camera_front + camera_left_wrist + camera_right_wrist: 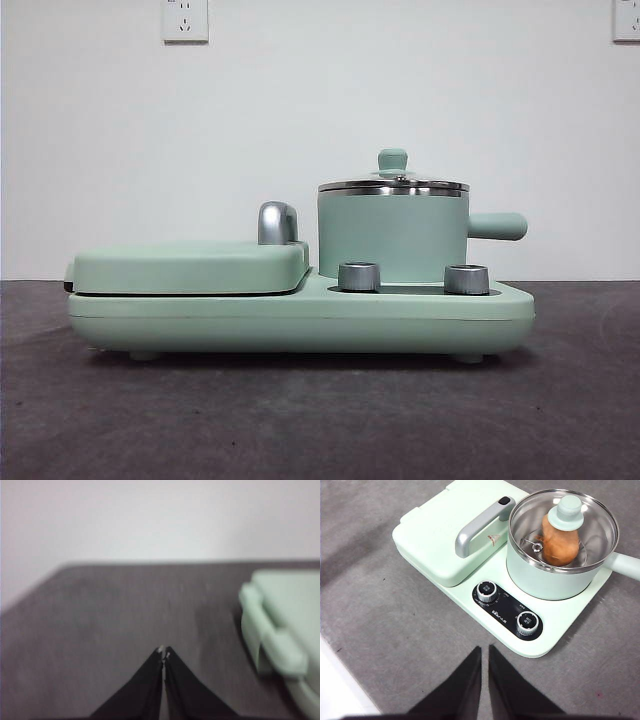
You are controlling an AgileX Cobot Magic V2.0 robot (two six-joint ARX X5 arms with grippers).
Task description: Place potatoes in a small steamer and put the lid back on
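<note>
White wall with two sockets backs the front view, and a dark grey surface carries a mint-green cooker. On its right half stands the steamer, handle out to the right, with the lid seated level on the steel rim, knob upright. A flat griddle cover with a chrome handle fills the left half. No arm shows in this view.

From the left wrist, the left pincer is closed to a hairline and holds nothing; it hangs over bare surface with one end of the cooker beside it. This picture is blurred.

From the right wrist, the right pincer is all but closed with nothing in it, hovering above the surface off the cooker's front edge, clear of the two dials. The potato lies inside the steamer under the glass lid.

The task looks finished. All that remains, I judge, is to keep both arms lifted clear so nothing knocks the lid or the handle.

Small white print sits between the dials, too small to read; a small red-brown mark on the cover is also unreadable.
</note>
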